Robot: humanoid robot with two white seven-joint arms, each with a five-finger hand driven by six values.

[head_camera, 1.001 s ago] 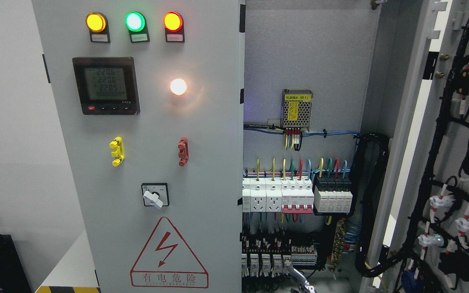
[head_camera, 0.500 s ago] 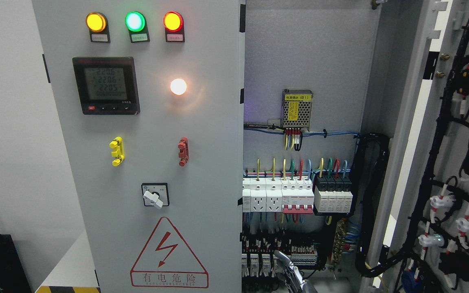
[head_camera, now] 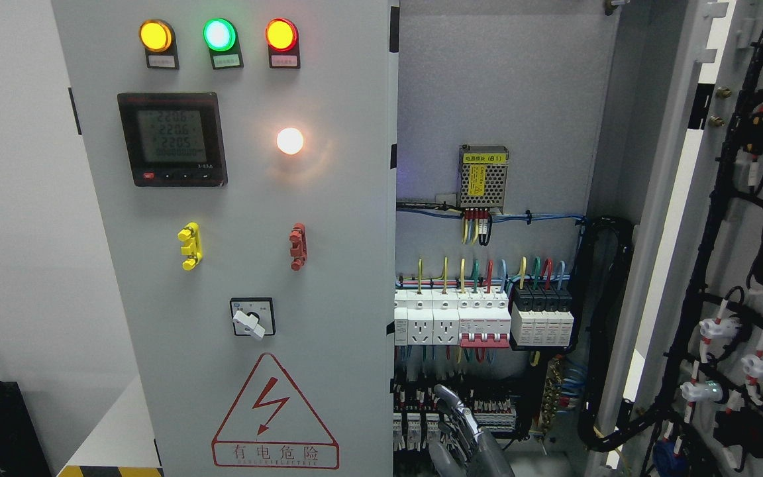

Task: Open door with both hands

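Doors: one shut (head_camera: 236, 265), one open (head_camera: 739, 265); one hand (head_camera: 464, 434).

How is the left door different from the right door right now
The left door is shut and shows its grey front with lamps, a meter and a warning triangle. The right door is swung open and shows its inner side, covered in black wiring. Both are grey metal panels of one cabinet.
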